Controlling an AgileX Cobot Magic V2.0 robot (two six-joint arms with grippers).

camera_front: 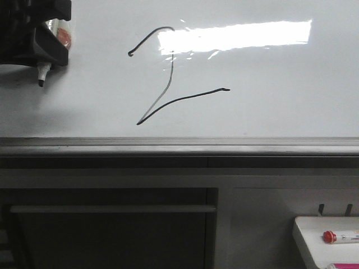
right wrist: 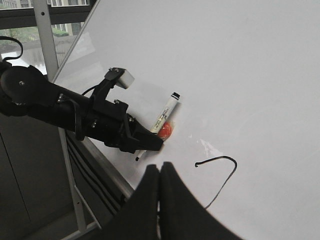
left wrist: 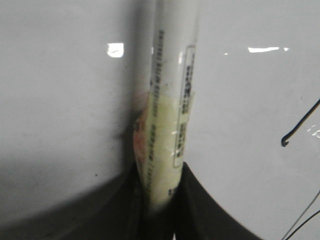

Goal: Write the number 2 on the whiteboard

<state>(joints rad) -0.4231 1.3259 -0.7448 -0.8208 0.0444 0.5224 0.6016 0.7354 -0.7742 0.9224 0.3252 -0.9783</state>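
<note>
Spanning every view: whiteboard (camera_front: 269, 106) — glossy white, grey rail along its near edge.
Number 2: the number 2 (camera_front: 168, 78) sits on the board well aside of the left gripper (camera_front: 47, 53); the front view alone shows it whole.
Left gripper: clamped on a marker (left wrist: 167, 125) — label readable only in its wrist view.
Right gripper (right wrist: 160, 172): fingers pressed together, holding nothing, well away from the 2.
Front view only: red-capped marker (camera_front: 339, 236) in a small tray (camera_front: 314, 246).

Likely an office: whiteboard (camera_front: 269, 106), marker tray (camera_front: 314, 235).
</note>
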